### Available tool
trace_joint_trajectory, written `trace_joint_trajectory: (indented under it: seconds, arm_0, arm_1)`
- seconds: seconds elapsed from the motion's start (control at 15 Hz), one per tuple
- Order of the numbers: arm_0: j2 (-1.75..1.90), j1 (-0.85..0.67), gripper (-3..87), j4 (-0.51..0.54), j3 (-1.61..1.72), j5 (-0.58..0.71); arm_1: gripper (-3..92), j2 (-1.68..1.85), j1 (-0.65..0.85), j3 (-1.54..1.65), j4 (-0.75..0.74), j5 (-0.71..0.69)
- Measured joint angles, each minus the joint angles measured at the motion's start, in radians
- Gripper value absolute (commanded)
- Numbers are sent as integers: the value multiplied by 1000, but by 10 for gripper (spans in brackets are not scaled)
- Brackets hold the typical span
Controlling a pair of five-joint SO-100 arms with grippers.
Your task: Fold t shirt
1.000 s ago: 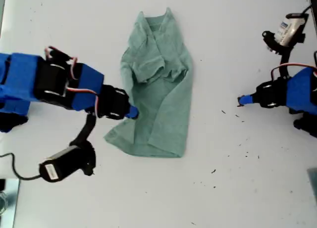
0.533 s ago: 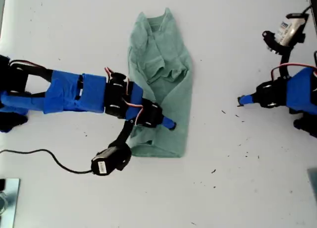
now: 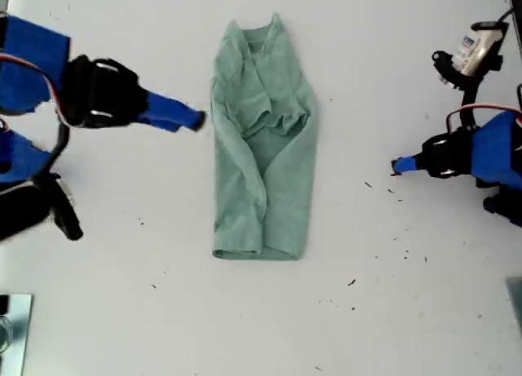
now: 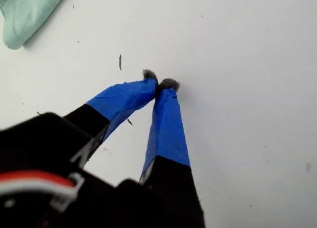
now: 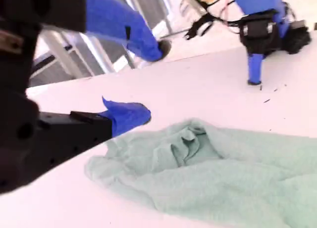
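Note:
The pale green t shirt (image 3: 265, 148) lies on the white table (image 3: 383, 311) as a long narrow strip in the middle of the exterior view, its side folded in and its neck at the far end. My second gripper (image 3: 196, 119) hovers open just off the shirt's upper edge at the exterior view's left. In the second wrist view its blue fingers (image 5: 129, 114) stand apart above the bunched cloth (image 5: 208, 163), holding nothing. My first gripper (image 3: 397, 165) is shut and empty at the exterior view's right, its tips (image 4: 161, 83) on bare table, with a shirt corner (image 4: 25, 15) well away.
Dark specks (image 3: 352, 283) dot the table at the exterior view's lower right. A wrist camera (image 3: 473, 50) sticks out at the exterior view's upper right. A metallic object (image 3: 12, 327) sits at the exterior view's lower left corner.
The second gripper drew the shirt's side across toward the exterior view's right, let it go, and pulled back up and left. The shirt is now narrower. The first arm has not moved.

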Motion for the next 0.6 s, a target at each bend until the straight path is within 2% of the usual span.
trace_joint_trajectory:
  seconds: [0.13,0.33,0.47,0.6]
  arm_0:
    - [495,-9,-2,-81,589,-74]
    - [1109,117,-2,-34,1193,-245]
    - [1170,135,-2,-37,1229,-287]
    - [1054,135,-2,-37,1138,-291]
  arm_1:
    - [24,0,0,0,0,6]
    - [24,0,0,0,0,11]
    - [24,2,-3,0,0,34]
    - [24,-17,-51,-29,-8,83]
